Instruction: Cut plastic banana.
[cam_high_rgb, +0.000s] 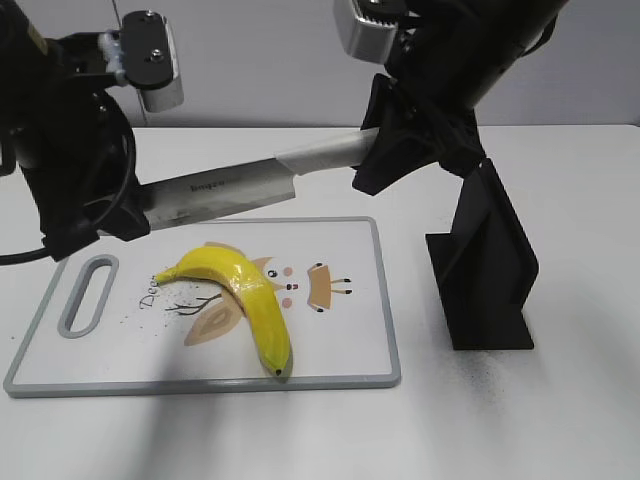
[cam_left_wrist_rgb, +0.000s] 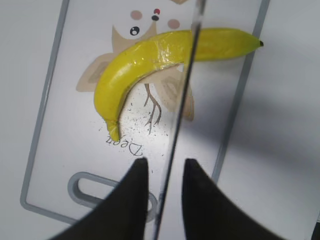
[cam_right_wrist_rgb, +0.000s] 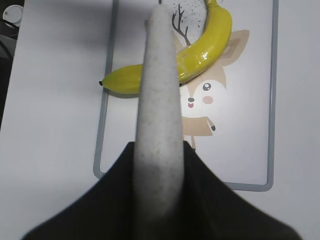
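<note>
A yellow plastic banana (cam_high_rgb: 245, 300) lies whole on a white cutting board (cam_high_rgb: 350, 350) printed with a cartoon deer. A knife with a steel blade (cam_high_rgb: 220, 195) and a pale grey handle (cam_high_rgb: 325, 155) hangs level above the board, over the banana. My right gripper (cam_high_rgb: 385, 160) is shut on the handle (cam_right_wrist_rgb: 159, 100). My left gripper (cam_high_rgb: 110, 215) straddles the blade's tip end; in the left wrist view its fingers (cam_left_wrist_rgb: 165, 165) stand apart on either side of the thin blade edge (cam_left_wrist_rgb: 180, 115), with gaps showing. The blade crosses above the banana (cam_left_wrist_rgb: 150, 60).
A black knife stand (cam_high_rgb: 490, 270) stands on the white table to the right of the board. The board's handle slot (cam_high_rgb: 88, 295) is at its left end, below my left arm.
</note>
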